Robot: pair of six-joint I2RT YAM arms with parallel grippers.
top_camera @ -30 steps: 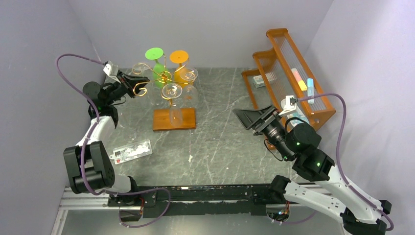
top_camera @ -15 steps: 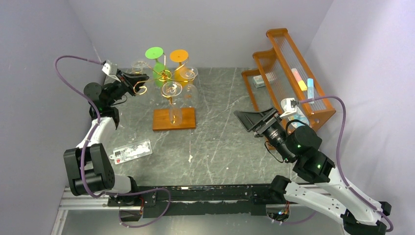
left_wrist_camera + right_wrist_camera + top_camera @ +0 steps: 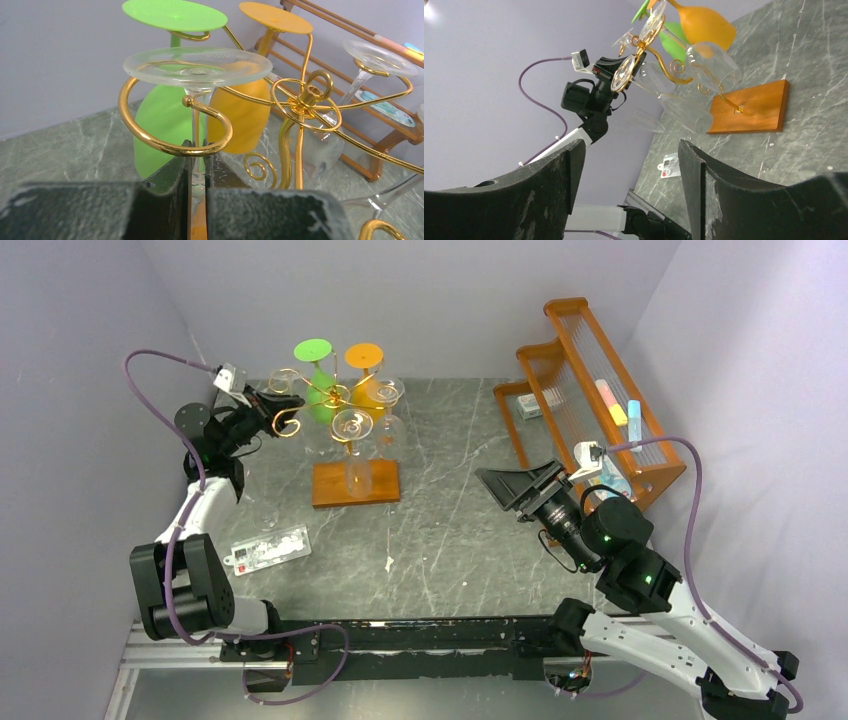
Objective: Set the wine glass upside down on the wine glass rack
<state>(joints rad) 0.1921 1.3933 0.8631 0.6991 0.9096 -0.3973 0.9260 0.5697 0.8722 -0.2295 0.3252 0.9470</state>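
The wine glass rack [image 3: 340,395] is a gold wire stand with scroll arms on an orange-brown wooden base [image 3: 355,483]. My left gripper [image 3: 199,172] is shut on the stem of a clear wine glass [image 3: 197,66] held upside down. Its foot lies just above a gold scroll arm [image 3: 165,145], which curls around the stem. In the top view the left gripper [image 3: 275,403] is at the rack's left side. A green glass [image 3: 320,405], an orange glass [image 3: 372,390] and two clear glasses hang inverted there. My right gripper [image 3: 512,485] hovers open and empty to the right.
A large orange slatted shelf [image 3: 590,390] stands at the back right with small pastel items on it. A clear plastic packet [image 3: 265,550] lies on the marble table [image 3: 450,530] at the front left. Purple walls close in the sides.
My left gripper has barely moved with the glass. The right arm has stayed almost still, jaws unchanged.
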